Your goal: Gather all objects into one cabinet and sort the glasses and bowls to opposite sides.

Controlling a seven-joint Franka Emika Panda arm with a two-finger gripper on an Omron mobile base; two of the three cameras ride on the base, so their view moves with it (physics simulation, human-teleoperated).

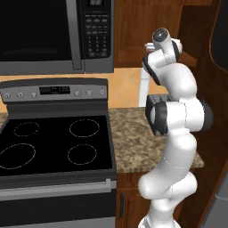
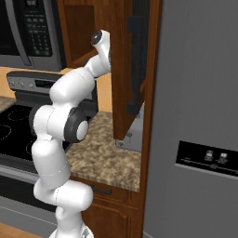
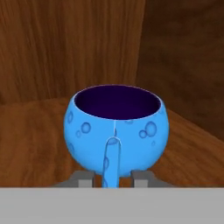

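1. Bright blue and dimpled, a squat cup (image 3: 116, 127) stands upright on the wooden shelf (image 3: 35, 144) inside the cabinet (image 2: 123, 69), its dark inside visible from above the rim.
2. The cup's handle (image 3: 111, 162) faces the hand camera and runs down between the two grey fingertips of the gripper (image 3: 112, 178).
3. The fingertips sit close on either side of the handle, just beside it; they look open, with a clear gap on each side of it.
4. Behind the cup is the cabinet's wooden back wall (image 3: 70, 48), and a darker side wall (image 3: 183, 57) meets it at a corner to the right in the hand view (that view may be rolled).
5. From the base views, the white arm (image 1: 176, 133) rises from the floor and reaches up into the open wall cabinet, above the speckled stone counter (image 1: 138, 138).
6. The cabinet door (image 2: 135, 65) stands swung open, near the grey fridge (image 2: 200, 116) on the right.
7. To the left are a black stove (image 1: 53, 142) and a microwave (image 1: 53, 35) above it.
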